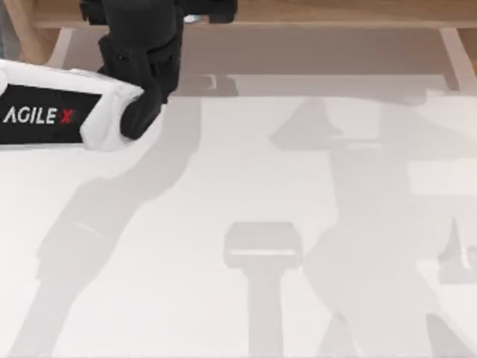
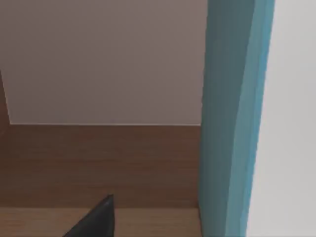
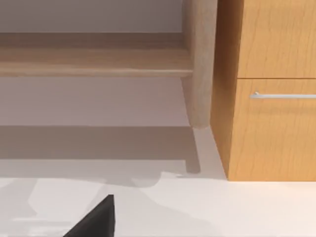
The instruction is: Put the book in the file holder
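The book (image 2: 232, 118) is teal and stands upright close in front of the left wrist camera. In the top view a sliver of the book (image 1: 195, 18) shows between black gripper parts. My left gripper (image 1: 190, 15) is raised at the top left, over the shelf edge, and shut on the book. One dark fingertip (image 2: 96, 222) shows apart from the cover. A slanted light-brown wall with grey-blue beside it, the shelf's side (image 1: 21, 31), sits in the far top-left corner, left of the book. A dark part of my right gripper (image 3: 96, 219) hangs low over the white table.
A long wooden shelf board (image 1: 335, 11) runs along the table's far edge on pale legs (image 3: 200, 64). A wooden cabinet with a drawer handle (image 3: 276, 94) stands beside one leg. Brown wood (image 2: 98, 163) lies ahead of the left gripper. The white table (image 1: 246, 186) carries only shadows.
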`<state>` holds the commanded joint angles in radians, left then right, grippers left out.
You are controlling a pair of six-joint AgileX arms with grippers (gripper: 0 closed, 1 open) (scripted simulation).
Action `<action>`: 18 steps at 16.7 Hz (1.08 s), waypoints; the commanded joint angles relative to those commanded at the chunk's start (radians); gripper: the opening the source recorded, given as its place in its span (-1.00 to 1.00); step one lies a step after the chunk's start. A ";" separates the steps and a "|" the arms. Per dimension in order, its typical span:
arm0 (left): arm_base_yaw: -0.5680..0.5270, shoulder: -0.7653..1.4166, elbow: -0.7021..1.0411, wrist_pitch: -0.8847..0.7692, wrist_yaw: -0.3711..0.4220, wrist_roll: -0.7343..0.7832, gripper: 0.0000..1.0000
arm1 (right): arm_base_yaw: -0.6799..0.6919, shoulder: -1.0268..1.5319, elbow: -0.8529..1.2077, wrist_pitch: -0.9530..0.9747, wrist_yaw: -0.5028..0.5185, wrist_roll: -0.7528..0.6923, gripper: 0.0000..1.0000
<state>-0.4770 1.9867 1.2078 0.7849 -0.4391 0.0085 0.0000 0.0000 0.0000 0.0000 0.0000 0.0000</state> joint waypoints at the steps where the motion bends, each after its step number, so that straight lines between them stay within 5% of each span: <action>1: -0.008 0.029 0.021 0.014 -0.007 0.000 1.00 | 0.000 0.000 0.000 0.000 0.000 0.000 1.00; 17: 0.003 0.113 0.134 -0.008 0.006 -0.001 1.00 | 0.000 0.000 0.000 0.000 0.000 0.000 1.00; 18: 0.003 0.113 0.134 -0.008 0.006 -0.001 0.85 | 0.000 0.000 0.000 0.000 0.000 0.000 1.00</action>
<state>-0.4741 2.0998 1.3422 0.7766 -0.4327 0.0077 0.0000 0.0000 0.0000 0.0000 0.0000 0.0000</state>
